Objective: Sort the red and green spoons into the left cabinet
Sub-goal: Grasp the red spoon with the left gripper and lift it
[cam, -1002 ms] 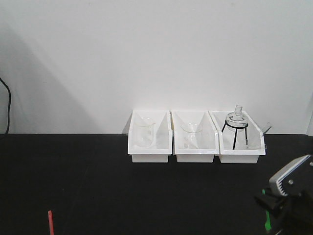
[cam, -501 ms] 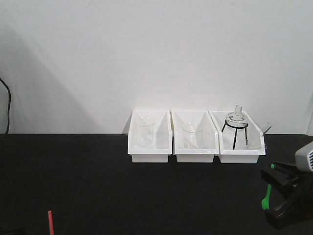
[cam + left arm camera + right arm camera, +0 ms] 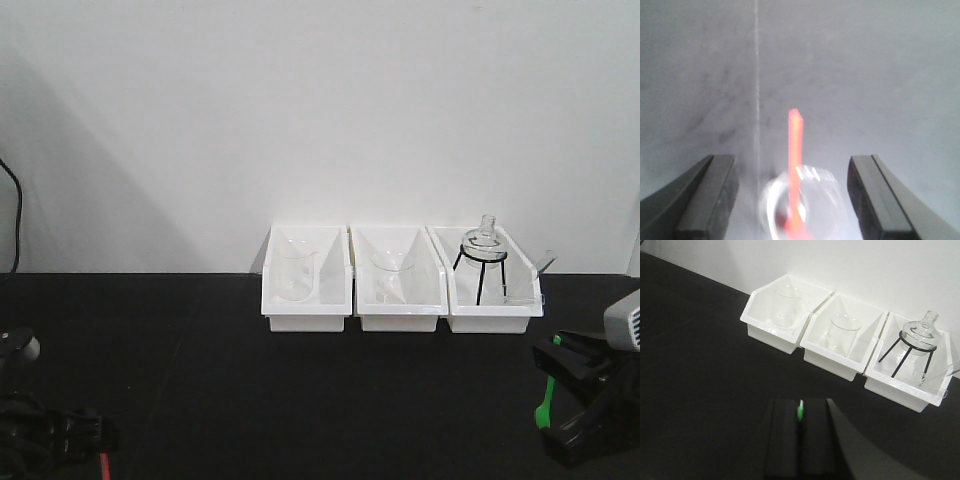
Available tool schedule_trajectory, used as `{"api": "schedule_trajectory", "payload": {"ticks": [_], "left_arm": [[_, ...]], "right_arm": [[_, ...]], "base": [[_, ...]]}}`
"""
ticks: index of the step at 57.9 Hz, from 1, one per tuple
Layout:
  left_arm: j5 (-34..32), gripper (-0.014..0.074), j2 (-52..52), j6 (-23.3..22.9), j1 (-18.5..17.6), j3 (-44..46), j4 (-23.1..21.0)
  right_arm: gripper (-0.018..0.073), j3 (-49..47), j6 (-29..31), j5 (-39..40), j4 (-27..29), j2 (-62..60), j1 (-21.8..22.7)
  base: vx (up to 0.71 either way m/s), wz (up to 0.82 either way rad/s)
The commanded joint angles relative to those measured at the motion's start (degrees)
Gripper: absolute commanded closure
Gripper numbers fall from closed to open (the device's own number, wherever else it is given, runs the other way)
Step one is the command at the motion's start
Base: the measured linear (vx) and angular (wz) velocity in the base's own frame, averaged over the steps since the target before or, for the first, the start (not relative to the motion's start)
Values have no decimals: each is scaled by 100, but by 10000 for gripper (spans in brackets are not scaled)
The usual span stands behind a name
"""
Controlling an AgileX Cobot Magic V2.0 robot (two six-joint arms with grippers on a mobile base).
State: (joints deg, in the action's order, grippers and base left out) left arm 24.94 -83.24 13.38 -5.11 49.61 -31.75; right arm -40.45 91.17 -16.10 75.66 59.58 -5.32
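The red spoon (image 3: 103, 467) stands in a clear round container at the bottom left of the front view. My left gripper (image 3: 92, 440) hovers just above it, open. In the left wrist view the red spoon (image 3: 795, 145) runs straight up the middle between the two dark fingers (image 3: 710, 200), touching neither; its near end sits in a blurred clear round shape (image 3: 807, 205). My right gripper (image 3: 565, 378) is shut on the green spoon (image 3: 543, 405), held off the table at the right edge. The green tip (image 3: 800, 411) shows between the closed jaws. The left cabinet is out of view.
Three white bins (image 3: 306, 318) stand in a row against the back wall, holding a beaker (image 3: 294, 272), a second glass beaker (image 3: 392, 270) and a flask on a black tripod (image 3: 483, 255). A black cable (image 3: 14, 215) hangs at the left wall.
My left arm has come into the front view at the bottom left, over the red spoon. The right gripper rose with the green spoon a second ago and has since held still.
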Motion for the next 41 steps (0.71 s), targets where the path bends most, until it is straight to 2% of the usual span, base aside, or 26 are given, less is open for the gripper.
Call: {"api": "schedule_trajectory", "payload": {"ticks": [1, 10, 23, 28, 36, 41], "left_arm": [[-333, 17, -176, -1, -3, 345, -155], [-425, 17, -699, 26, -3, 608, -168], [-224, 46, -1004, 39, -14, 722, -457], [-186, 92, -1004, 69, -72, 722, -451], [-170, 216, -1004, 189, -187, 722, -451], [-135, 330, -1004, 189, -231, 722, -451]], "right_arm": [[564, -198, 25, 82, 157, -109, 28], [564, -198, 25, 124, 157, -109, 28], [564, -198, 25, 283, 157, -109, 28], [564, -198, 25, 310, 157, -109, 28], [564, -198, 25, 316, 157, -109, 28], [564, -198, 25, 316, 157, -109, 28]], "base": [[0, 0], [0, 0], [0, 0], [0, 0], [0, 0], [0, 0]]}}
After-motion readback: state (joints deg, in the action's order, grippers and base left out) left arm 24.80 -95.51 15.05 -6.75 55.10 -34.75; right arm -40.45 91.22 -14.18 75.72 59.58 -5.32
